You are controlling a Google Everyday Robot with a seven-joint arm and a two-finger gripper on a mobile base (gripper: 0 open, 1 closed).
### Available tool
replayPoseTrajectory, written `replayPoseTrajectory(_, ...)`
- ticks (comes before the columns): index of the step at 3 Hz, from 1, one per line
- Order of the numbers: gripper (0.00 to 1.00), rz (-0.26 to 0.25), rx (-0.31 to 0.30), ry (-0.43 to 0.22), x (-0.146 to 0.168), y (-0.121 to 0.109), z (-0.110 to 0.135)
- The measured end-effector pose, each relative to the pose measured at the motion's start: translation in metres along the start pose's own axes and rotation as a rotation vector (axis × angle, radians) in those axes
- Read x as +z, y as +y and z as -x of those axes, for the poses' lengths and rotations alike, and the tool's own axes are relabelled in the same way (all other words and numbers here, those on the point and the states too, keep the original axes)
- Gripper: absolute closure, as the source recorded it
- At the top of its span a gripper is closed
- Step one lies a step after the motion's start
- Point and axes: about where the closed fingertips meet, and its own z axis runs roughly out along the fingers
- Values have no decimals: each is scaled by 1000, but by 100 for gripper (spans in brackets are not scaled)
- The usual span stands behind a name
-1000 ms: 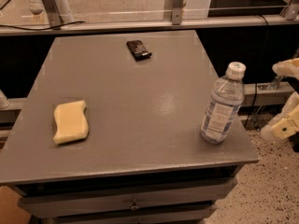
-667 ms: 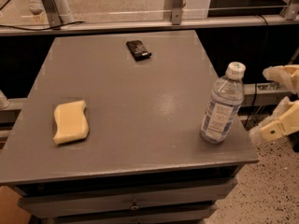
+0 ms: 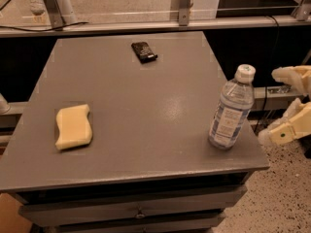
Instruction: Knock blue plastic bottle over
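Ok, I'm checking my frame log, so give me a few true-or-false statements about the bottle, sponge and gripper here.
The bottle stands upright. True.
The gripper touches the bottle. False: it hangs open to the right of it, past the table edge, apart.
The sponge lies on the table's left side. True.
The bottle's cap is off. False: the white cap is on.

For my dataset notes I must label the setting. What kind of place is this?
Probably a robot test lab, not a home: a gray table with drawers, a speckled floor and metal framing behind. The gripper is open past the table's edge, beside the upright blue plastic bottle.
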Motion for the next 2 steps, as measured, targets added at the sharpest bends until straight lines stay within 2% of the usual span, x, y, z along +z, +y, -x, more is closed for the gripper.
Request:
replayPoseTrajectory(1, 0, 12, 23, -55, 2, 1, -3)
replayPoseTrajectory(2, 0, -1, 59, -168, 12, 6, -4)
